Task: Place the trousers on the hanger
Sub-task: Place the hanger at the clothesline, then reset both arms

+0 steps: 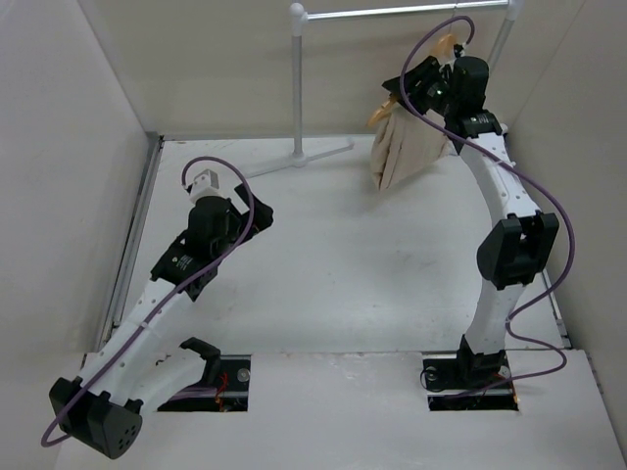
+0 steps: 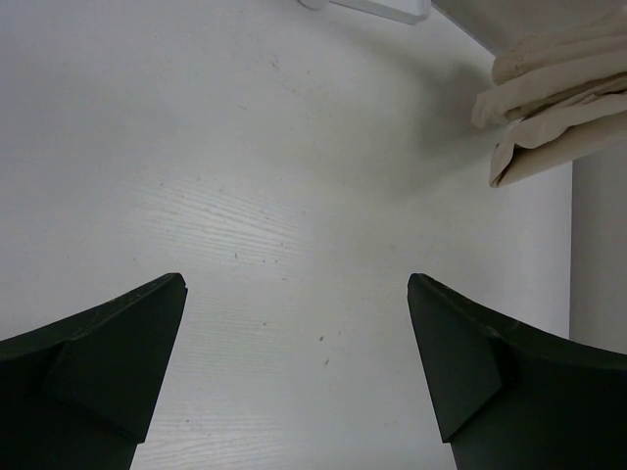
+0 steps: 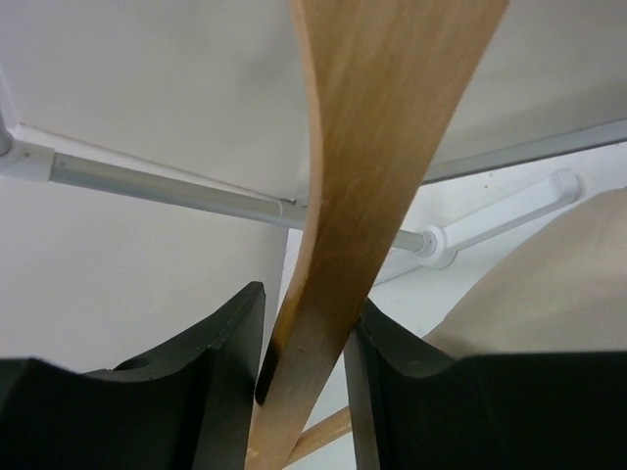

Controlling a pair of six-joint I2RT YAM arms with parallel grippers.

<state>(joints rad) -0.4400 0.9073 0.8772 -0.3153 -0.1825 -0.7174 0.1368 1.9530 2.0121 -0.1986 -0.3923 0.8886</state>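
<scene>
Right gripper (image 3: 309, 328) is up in the upper right of the overhead view, clamped on the hanger (image 3: 392, 117). In the wrist view both black fingers (image 3: 220, 377) are squeezed against the sides of one wooden arm, with the wood running up between them.

The trousers (image 1: 407, 147) are draped over that hanger, bunched into a beige bundle hanging below the gripper, right of centre near the top of the frame. I can't tell whether the bottom edge touches the table (image 1: 323, 255). In the right wrist view the cloth fills the lower right corner.

The hanger sits just under the top bar of the white rack (image 1: 297, 83), and I can't tell if the hook is on it.

Left gripper (image 2: 296, 284) is over on the left side, well apart from all that. It points down at bare table with its fingers spread wide and nothing between them. Its camera catches the folded cloth edges in the upper right corner.

There's a pale label (image 1: 180, 260) on a left arm joint, too small to read.
</scene>
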